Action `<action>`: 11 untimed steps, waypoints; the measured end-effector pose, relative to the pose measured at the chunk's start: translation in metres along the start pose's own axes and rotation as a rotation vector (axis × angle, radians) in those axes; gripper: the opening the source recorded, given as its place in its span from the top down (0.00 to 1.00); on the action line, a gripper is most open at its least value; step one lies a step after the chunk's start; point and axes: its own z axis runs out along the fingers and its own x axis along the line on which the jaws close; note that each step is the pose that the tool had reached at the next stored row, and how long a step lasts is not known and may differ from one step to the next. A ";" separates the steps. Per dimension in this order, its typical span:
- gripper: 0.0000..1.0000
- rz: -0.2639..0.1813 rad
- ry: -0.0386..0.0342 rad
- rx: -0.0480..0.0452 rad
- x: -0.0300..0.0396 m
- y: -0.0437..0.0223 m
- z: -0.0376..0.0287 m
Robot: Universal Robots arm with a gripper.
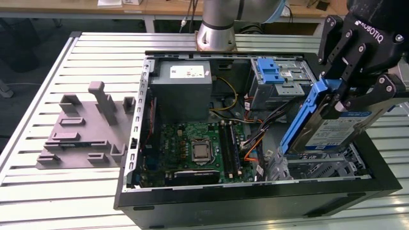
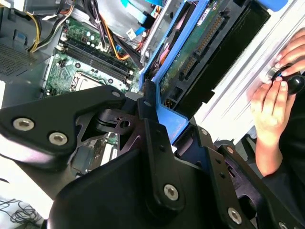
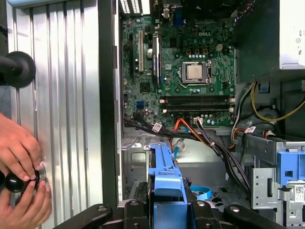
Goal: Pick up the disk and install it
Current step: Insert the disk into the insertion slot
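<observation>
while the gripper [image 1: 338, 103] is hanging over the open computer case [image 1: 255, 199], i am seeing its fingers clamped on the disk [image 1: 326, 129], one on each broad face. the disk is being held off the case floor, standing on edge and tilting, with its blue carrier frame along the long side that is facing the middle of the case. its lower end is sitting just above the metal drive cage [image 1: 319, 167] in the case corner at the exterior view's right; i cannot tell whether it is touching the cage.

in the second wrist view the disk's underside [image 2: 190, 52] is showing a green board and a connector row. in the first wrist view the blue frame [image 3: 164, 176] is pointing down into the case.

inside the case, the motherboard [image 1: 191, 148] is lying flat on the floor, and the power supply [image 1: 182, 79] is sitting against the back wall. a blue latch [image 1: 271, 72] is lying on top of the bay at the case's back corner.

outside the case, on the exterior view's left, a grey fixture [image 1: 83, 129] is standing on the slatted table [image 1: 38, 191], close beside the case wall. a person's hands [image 3: 21, 152] are resting on the table just beside the case, gripping a small dark round object [image 3: 12, 183].
</observation>
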 end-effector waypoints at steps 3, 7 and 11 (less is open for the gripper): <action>0.64 0.000 -0.0003 -0.0001 -0.0008 -0.0031 0.0021; 0.64 0.000 0.0003 -0.0003 -0.0025 -0.0064 0.0042; 0.64 0.000 -0.0004 -0.0003 -0.0036 -0.0072 0.0064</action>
